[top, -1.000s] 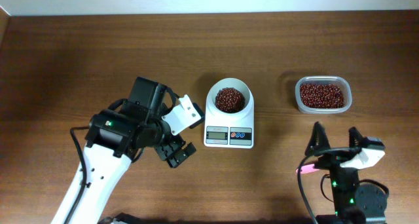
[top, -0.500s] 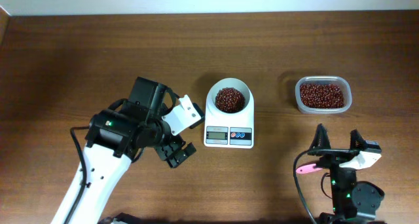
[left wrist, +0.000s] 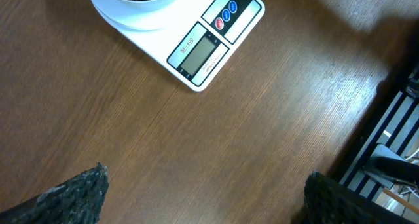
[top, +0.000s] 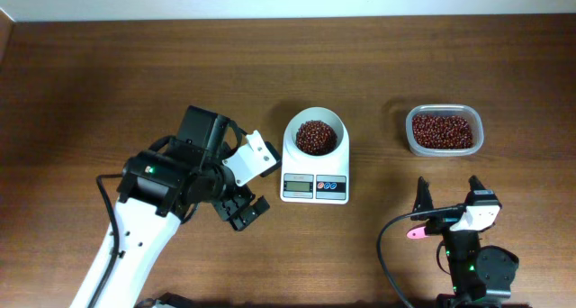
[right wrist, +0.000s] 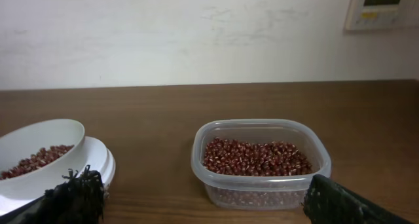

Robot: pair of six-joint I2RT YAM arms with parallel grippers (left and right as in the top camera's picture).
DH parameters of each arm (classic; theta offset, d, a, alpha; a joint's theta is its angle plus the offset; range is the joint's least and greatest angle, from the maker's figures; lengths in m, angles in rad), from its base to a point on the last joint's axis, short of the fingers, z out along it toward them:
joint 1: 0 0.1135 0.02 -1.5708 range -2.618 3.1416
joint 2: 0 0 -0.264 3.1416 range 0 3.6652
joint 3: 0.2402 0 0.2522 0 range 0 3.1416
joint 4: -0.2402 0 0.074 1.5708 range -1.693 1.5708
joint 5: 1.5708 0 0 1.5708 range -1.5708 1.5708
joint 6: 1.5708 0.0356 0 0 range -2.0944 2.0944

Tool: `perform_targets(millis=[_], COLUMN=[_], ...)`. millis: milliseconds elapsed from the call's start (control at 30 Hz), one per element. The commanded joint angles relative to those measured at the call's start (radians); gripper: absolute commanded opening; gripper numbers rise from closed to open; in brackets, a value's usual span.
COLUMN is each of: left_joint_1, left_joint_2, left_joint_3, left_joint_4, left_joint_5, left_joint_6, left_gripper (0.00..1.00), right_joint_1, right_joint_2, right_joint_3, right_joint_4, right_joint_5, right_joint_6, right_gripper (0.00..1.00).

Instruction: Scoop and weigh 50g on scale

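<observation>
- The small white digital kitchen scale (top: 315, 175), a rounded square with a grey display and red and blue buttons, sits at the middle of the brown wooden worktop (top: 108, 83), display side toward the near edge.
- A round white bowl (top: 298, 125) stands on the scale's far half, holding a loose heap of small dark red-brown beans (top: 316, 136).
- A clear plastic tub (top: 478, 132) with rounded corners stands well apart from the scale, toward the right edge, and holds a second layer of beans (top: 441, 130).
- The left gripper (top: 252, 184) hovers just left of the scale. Its jaws are spread wide with only bare wood between them.
- The right gripper (top: 447, 195) is by the near edge, on the near side of the tub. Its jaws are also wide apart and hold nothing; its camera looks level at the tub and the bowl.
- A small pink piece (top: 417, 233) shows beside the right arm; what it is cannot be told.
</observation>
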Motion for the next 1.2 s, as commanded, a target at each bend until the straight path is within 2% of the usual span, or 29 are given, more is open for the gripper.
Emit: perform_targets(millis=[0,200,300,467,767,1100,1167], left_joint_1=[0.003,0.003,0.003,0.003,0.003,0.003,0.003], left_joint_2=[-0.007,-0.007,-0.007,-0.007,-0.007,-0.007,-0.007], left_joint_3=[-0.001,-0.001,-0.001,-0.001,-0.001,-0.001,-0.001], left_joint_4=[0.002,0.002,0.002,0.002,0.002,0.002,0.002], left_joint_5=[0.011,0.011,0.011,0.011,0.011,0.01,-0.098], left_joint_6=[0.016,0.016,0.016,0.016,0.016,0.016,0.016], left_gripper=[0.99,0.99,0.99,0.99,0.99,0.99,0.99], right_joint_1=[0.008,0.008,0.008,0.008,0.024,0.024,0.024], right_joint_2=[-0.009,-0.009,-0.009,-0.009,-0.003,0.19,0.22], right_joint_3=[-0.005,-0.005,-0.005,-0.005,-0.005,-0.005,-0.005], right_joint_4=[-0.008,-0.012,-0.016,-0.015,-0.016,-0.015,-0.015], right_joint_5=[0.01,0.036,0.086,0.073,0.073,0.073,0.073], right_joint_6=[-0.051,-0.05,0.037,0.072,0.073,0.073,0.073], right_gripper=[0.99,0.99,0.99,0.99,0.99,0.99,0.99])
